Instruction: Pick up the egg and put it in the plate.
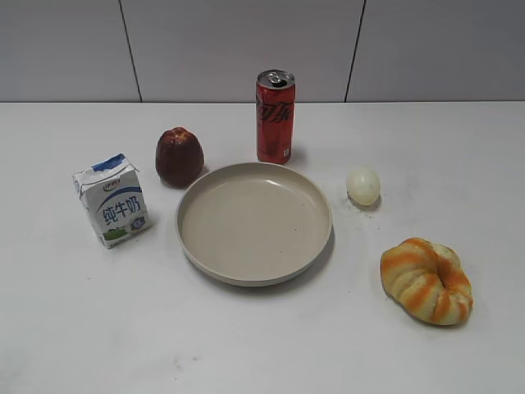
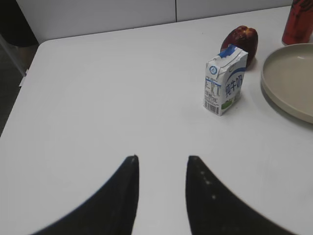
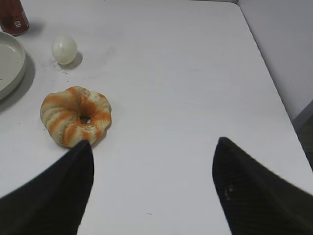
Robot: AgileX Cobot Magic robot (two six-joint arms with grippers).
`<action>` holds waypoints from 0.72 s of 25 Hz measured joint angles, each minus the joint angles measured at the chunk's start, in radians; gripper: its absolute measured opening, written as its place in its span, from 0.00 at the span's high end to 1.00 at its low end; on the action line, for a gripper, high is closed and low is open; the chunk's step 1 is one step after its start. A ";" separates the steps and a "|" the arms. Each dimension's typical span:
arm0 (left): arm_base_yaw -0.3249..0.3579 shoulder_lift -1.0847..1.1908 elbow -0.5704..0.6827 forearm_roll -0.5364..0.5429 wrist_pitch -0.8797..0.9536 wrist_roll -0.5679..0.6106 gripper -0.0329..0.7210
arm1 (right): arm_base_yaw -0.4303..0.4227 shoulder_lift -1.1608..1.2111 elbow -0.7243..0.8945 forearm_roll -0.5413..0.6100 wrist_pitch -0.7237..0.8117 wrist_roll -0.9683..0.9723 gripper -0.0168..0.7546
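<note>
— Plate status?
— The plate (image 1: 254, 222) sits mid-table with nothing in it. The egg (image 1: 363, 185) lies on the table (image 1: 262, 345) just right of the rim, apart from it.

— Other containers?
— A milk carton (image 1: 112, 199) stands upright to the left, top folded shut. A red can (image 1: 275, 116) stands upright behind the plate. A dark red fruit (image 1: 179, 156) sits between them. A striped bread ring (image 1: 426, 280) lies near the front right.

— Grippers?
— Left gripper (image 2: 161, 161): fingers slightly parted, holding nothing. Right gripper (image 3: 152, 147): spread wide, holding nothing, above bare table beside the bread ring.
</note>
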 joint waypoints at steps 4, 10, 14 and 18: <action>0.000 0.000 0.000 0.000 0.000 0.000 0.64 | 0.000 0.000 0.000 0.000 0.000 0.000 0.22; 0.000 0.000 0.000 0.000 0.000 0.000 0.64 | 0.000 0.000 0.000 0.000 0.000 0.000 0.22; 0.000 0.000 0.000 0.000 0.000 0.000 0.64 | 0.000 0.008 -0.005 0.004 -0.017 0.001 0.22; 0.000 0.000 0.000 0.000 0.000 0.000 0.64 | 0.000 0.058 -0.019 0.004 -0.178 0.000 0.22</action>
